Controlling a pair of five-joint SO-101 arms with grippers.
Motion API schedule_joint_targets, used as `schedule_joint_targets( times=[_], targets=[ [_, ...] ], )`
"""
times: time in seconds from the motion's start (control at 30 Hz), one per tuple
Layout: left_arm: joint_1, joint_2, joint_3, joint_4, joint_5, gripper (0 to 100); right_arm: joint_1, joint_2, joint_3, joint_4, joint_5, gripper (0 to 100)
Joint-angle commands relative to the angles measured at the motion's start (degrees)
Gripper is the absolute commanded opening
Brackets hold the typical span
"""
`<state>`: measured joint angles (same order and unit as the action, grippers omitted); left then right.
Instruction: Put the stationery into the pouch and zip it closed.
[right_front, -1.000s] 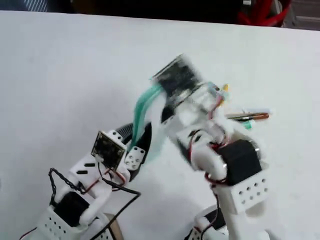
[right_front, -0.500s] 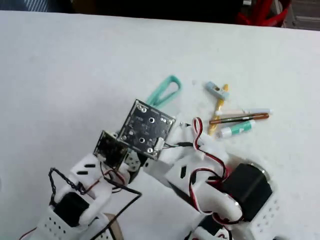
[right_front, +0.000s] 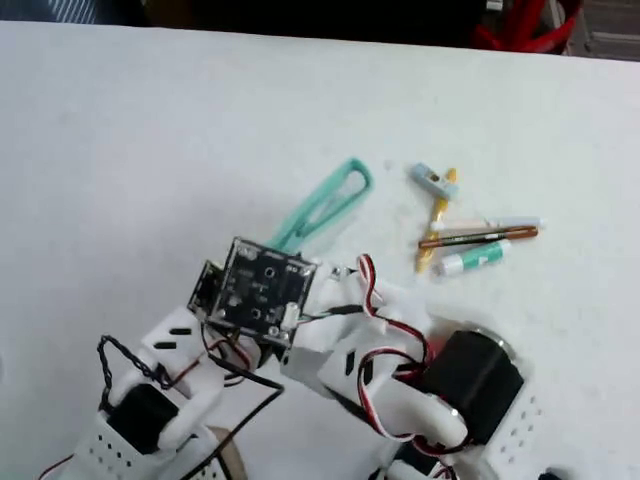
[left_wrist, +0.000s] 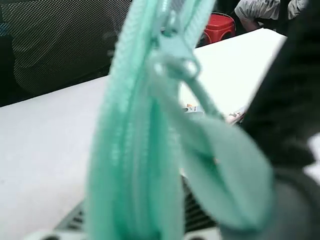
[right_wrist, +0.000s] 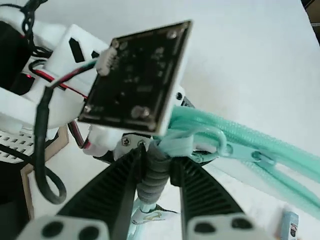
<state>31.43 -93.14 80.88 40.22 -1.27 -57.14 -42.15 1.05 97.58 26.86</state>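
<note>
The teal pouch (right_front: 312, 212) is held up off the table (right_front: 150, 130) with its far end pointing away from the arms and its near end tucked in between their wrists. From the high view its mouth reads as a narrow open loop. The stationery (right_front: 478, 236), a small cluster of pens and bits, lies on the table to the right arm's side of the pouch, near it but apart, with none of it inside. The right pincer (right_wrist: 146, 152) is closed down on the zip pull (right_wrist: 175, 145) at the pouch's near end, its two black jaws meeting at the tab. The left pincer (left_wrist: 135, 225) sits right against the zip line and grips the pouch. I judge the step in hand to be working the zip so the mouth opens wide enough for loading. To do it well, the zip pull should travel straight along the line of the teeth, neither lifted nor twisted sideways. The fabric looks soft and would likely bunch or ride along unless the pouch is anchored, and the left pincer is placed to give that anchor. The mouth should end up gaping, not slit-like, and facing the stationery before the zip pull is let go.
</note>
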Motion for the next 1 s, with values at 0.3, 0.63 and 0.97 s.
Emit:
schedule_joint_targets(
  times=[0.3,0.63,0.97],
  targets=[
    [0.13,0.48,-2.90,0.09,-0.35,2,0.92,-7.43,-2.90,0.75,-1.93,29.8],
    [0.13,0.48,-2.90,0.09,-0.26,2,14.11,1.54,-9.23,-7.69,1.05,7.4],
    [0.13,0.48,-2.99,0.79,-0.35,2,22.29,18.42,-19.08,-4.62,-1.85,1.7]
  ],
)
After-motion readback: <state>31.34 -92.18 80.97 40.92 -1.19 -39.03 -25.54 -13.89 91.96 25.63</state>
